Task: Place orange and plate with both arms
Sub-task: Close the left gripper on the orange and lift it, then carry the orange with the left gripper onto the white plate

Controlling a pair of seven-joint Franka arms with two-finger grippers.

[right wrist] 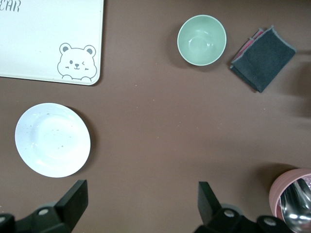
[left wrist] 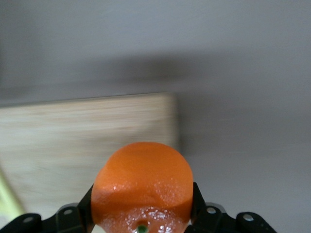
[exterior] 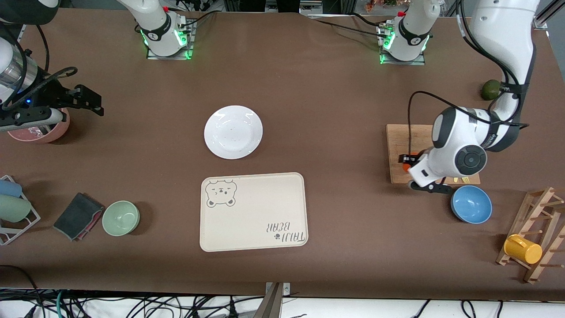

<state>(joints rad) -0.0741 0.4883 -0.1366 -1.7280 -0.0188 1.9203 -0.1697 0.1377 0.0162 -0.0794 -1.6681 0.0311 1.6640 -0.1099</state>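
The orange [left wrist: 142, 187], bright and round with a stem dimple, sits between the black fingers of my left gripper [left wrist: 142, 194], which is shut on it. In the front view only a sliver of the orange [exterior: 405, 168] shows under the left gripper [exterior: 408, 164], low over the wooden board [exterior: 397, 141]. The white plate [exterior: 233, 131] lies bare mid-table, farther from the front camera than the tray; it also shows in the right wrist view as the plate [right wrist: 52, 139]. My right gripper [right wrist: 141, 204] is open and holds nothing, hovering by the pink bowl [exterior: 42, 131].
A beige bear tray [exterior: 253, 212] lies nearer the camera than the plate. A green bowl [exterior: 121, 217] and grey cloth [exterior: 77, 215] sit toward the right arm's end. A blue bowl [exterior: 471, 204], a dark green fruit [exterior: 491, 89] and a rack with a yellow cup [exterior: 523, 249] are near the board.
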